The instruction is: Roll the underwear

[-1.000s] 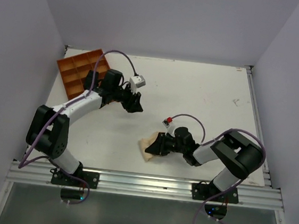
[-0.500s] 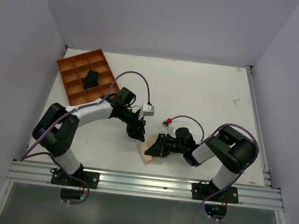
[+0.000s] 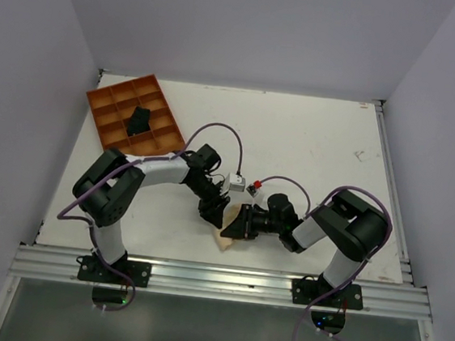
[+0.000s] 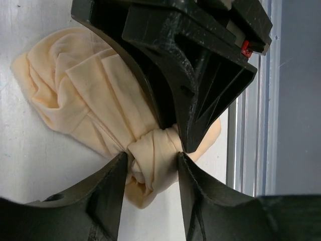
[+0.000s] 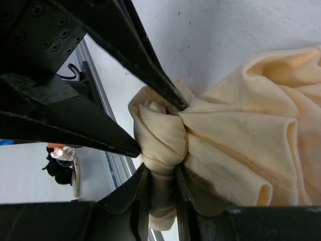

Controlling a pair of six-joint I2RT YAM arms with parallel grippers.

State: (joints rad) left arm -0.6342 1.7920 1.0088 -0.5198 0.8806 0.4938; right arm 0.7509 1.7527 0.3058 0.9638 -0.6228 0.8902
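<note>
The underwear is a pale peach bunched cloth on the white table near the front edge. In the left wrist view the underwear narrows into a twisted knot. My left gripper has its fingers pressed on both sides of that knot. The right gripper comes in from the opposite side. In the right wrist view my right gripper is shut on a fold of the underwear just below the knot, and the left fingers bracket the knot. From above, the left gripper and the right gripper meet tip to tip.
An orange compartment tray stands at the back left with a small black bundle in one cell. The metal rail of the table's front edge runs close in front of the cloth.
My left arm has swung from the tray at the back left down to the underwear, and its fingers now sit round the knot. The black bundle now lies uncovered in the tray. The right gripper has barely moved.
</note>
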